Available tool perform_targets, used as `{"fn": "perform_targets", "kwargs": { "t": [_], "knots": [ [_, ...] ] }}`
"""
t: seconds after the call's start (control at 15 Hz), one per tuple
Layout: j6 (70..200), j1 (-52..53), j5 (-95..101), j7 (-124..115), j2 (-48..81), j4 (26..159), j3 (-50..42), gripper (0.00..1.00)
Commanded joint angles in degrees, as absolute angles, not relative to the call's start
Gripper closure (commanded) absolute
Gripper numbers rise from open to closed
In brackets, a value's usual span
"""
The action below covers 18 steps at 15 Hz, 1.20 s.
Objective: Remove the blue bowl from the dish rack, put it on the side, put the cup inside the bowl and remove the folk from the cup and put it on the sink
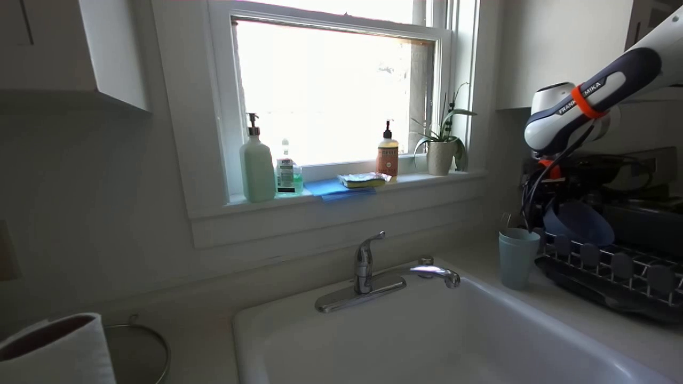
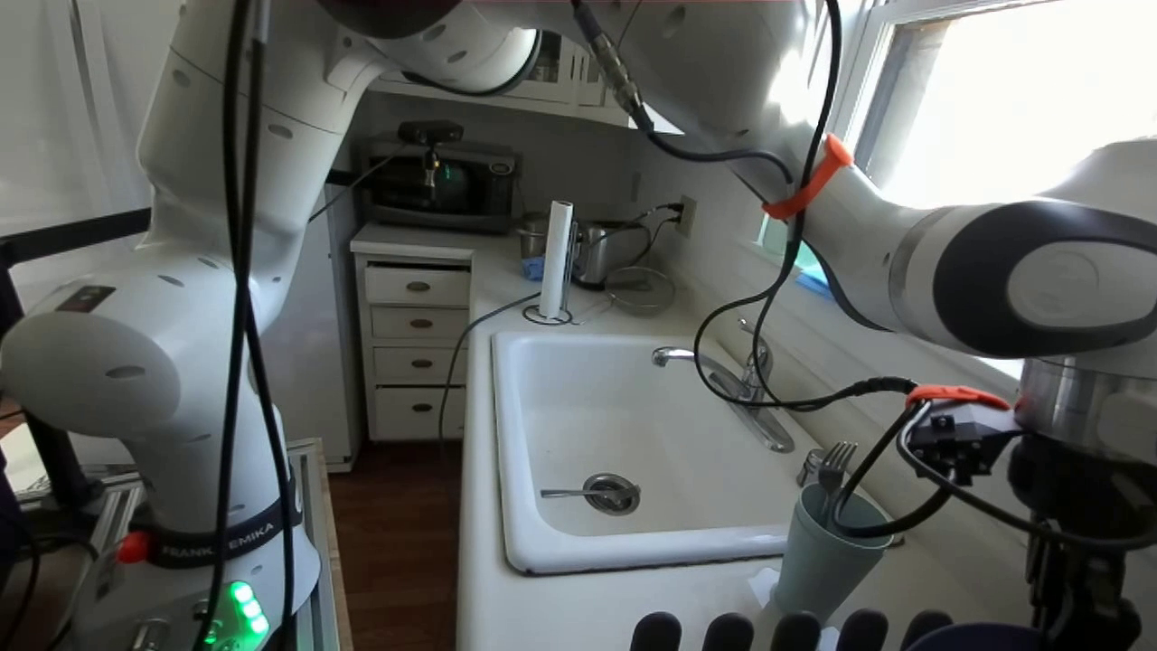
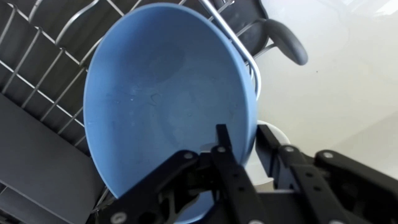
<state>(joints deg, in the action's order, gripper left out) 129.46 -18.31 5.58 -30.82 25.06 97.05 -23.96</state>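
The blue bowl leans on its side in the dish rack. My gripper straddles its rim in the wrist view: one finger is inside the bowl with a gap to the wall, the other lies close against the outside, contact unclear. The jaws are partly apart. In an exterior view the gripper points down at the lower right. The pale cup stands on the counter beside the rack. A fork rests upright in the cup, tines up. The white sink lies beyond it.
A silver utensil lies at the sink's drain. The chrome faucet stands at the sink's back edge. A white rounded thing shows partly behind the fingers. A dark grey block sits on the rack's other side. Bottles line the windowsill.
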Motion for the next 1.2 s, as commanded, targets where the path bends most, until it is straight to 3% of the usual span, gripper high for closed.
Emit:
{"fn": "perform_targets", "kwargs": {
  "t": [0.0, 0.53, 1.13],
  "knots": [
    [127.05, -18.64, 4.6, -30.62, 25.76, 94.1, -23.68, 1.0],
    [113.86, -17.67, 5.32, -28.97, 21.79, 92.35, -22.77, 0.99],
    [103.11, -12.14, 5.24, -26.46, 6.01, 102.72, -16.74, 0.99]
  ]
}}
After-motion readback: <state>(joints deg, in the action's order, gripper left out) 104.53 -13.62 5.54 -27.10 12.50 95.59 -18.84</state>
